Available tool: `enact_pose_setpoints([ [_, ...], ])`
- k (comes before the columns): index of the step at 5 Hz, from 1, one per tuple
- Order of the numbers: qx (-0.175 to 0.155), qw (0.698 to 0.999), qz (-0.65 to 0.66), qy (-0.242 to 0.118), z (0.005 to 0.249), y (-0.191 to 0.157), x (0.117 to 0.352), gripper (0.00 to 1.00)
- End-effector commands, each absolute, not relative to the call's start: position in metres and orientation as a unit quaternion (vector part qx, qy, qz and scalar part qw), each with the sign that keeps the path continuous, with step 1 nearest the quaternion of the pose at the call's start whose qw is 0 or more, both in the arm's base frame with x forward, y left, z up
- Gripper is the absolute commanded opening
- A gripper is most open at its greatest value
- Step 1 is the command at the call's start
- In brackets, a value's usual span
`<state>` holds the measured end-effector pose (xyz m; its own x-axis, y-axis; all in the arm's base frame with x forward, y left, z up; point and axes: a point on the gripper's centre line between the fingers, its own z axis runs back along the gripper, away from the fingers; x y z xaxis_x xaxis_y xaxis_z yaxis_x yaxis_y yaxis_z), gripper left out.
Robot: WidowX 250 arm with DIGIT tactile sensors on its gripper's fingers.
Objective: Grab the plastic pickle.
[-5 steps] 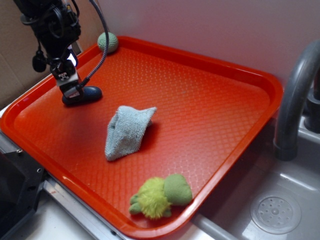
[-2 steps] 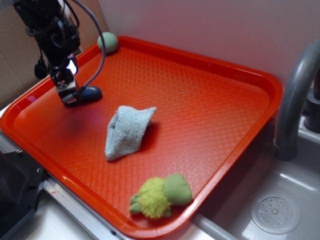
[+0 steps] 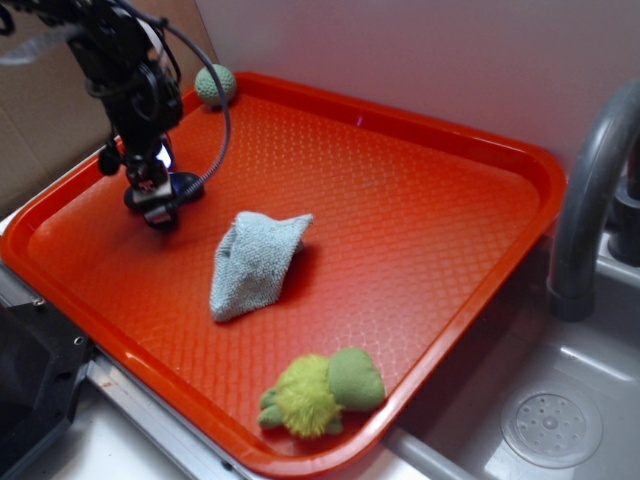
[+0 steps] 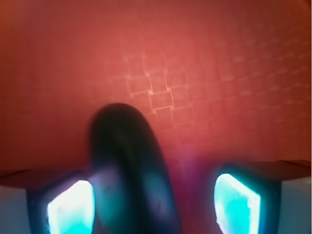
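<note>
Exterior view, far left first: my gripper (image 3: 160, 205) has swung round over the last second and now hangs low over the plastic pickle (image 3: 185, 184), covering most of it where before the dark capsule lay plainly visible to the gripper's right. The pickle lies at the left end of the red tray (image 3: 420, 250), near the rim. Behind it, in the back corner, is the green knitted ball (image 3: 215, 85). Moving right, the folded blue-grey cloth (image 3: 252, 262) lies near the tray's middle, well apart from the pickle, and the yellow-green plush toy (image 3: 320, 392) rests against the front rim. Past the tray, the grey faucet (image 3: 590, 190) stands over the sink (image 3: 560, 420).

On the wrist view, the 2 lit fingertips (image 4: 70, 207) stand spread, with the blurred pickle (image 4: 131, 165) between them, hard against the left one and clear of the right. So I judge the realignment has brought the pickle inside the jaws, off-centre; closing now should catch it, though it may roll as the right finger comes in.
</note>
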<state>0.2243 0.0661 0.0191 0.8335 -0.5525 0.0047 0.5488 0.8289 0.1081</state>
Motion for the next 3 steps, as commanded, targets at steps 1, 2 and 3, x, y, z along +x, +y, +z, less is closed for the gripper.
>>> enact_pose_setpoints([
  [1, 0.055, 0.954, -0.293, -0.040, 0.024, 0.046, 0.238, 0.00],
  [2, 0.037, 0.965, -0.256, -0.042, 0.062, 0.033, 0.238, 0.00],
  [3, 0.006, 0.969, -0.241, -0.046, 0.104, 0.013, 0.247, 0.00],
])
